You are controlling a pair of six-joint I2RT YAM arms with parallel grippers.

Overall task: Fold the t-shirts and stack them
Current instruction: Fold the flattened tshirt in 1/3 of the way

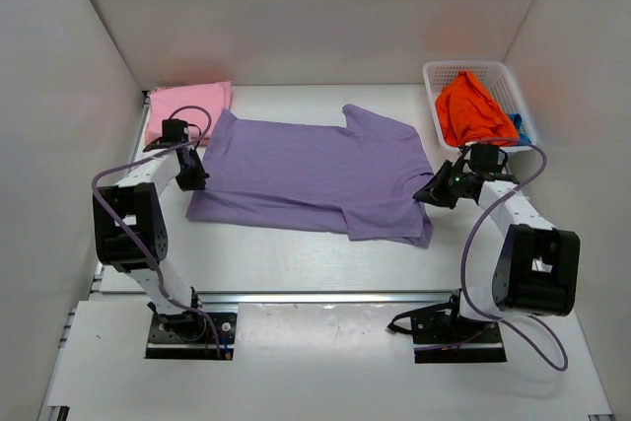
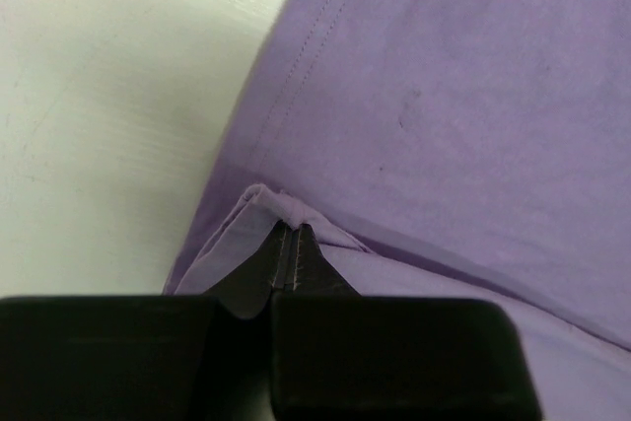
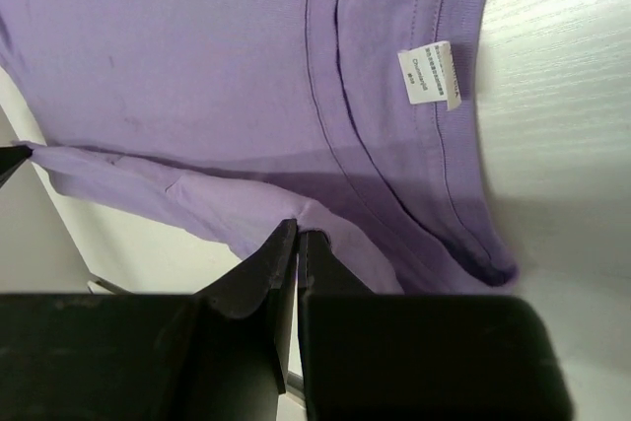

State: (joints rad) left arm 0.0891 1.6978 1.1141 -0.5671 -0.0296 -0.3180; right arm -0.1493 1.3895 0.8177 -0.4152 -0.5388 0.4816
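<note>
The left arm's base (image 1: 187,332) and the right arm's base (image 1: 458,337) sit closest to the overhead camera, at 6 o'clock on the white table (image 1: 296,263). Beyond them, the purple t-shirt (image 1: 315,170) lies spread flat across the middle of the table, its hem toward 9 o'clock and its neck toward 3 o'clock, with one sleeve (image 1: 370,120) pointing to 12 o'clock. The left gripper (image 1: 194,179) is at the shirt's 9 o'clock edge. From its wrist camera, the left gripper (image 2: 286,234) has its fingers pressed together on a small raised fold of the purple t-shirt (image 2: 473,96). The right gripper (image 1: 431,194) is at the shirt's 3 o'clock edge. Its wrist camera shows the right gripper (image 3: 297,234) with its fingers likewise closed, pinching the cloth of the purple t-shirt (image 3: 197,46) just beside the collar, where a white neck label (image 3: 431,76) shows. A pink t-shirt (image 1: 187,105) lies folded at 10 o'clock, touching the purple one's far corner. At 2 o'clock stands a white lattice basket (image 1: 444,71) holding a crumpled orange t-shirt (image 1: 473,110), and a bit of a blue t-shirt (image 1: 521,130) shows at the basket's right side.
</note>
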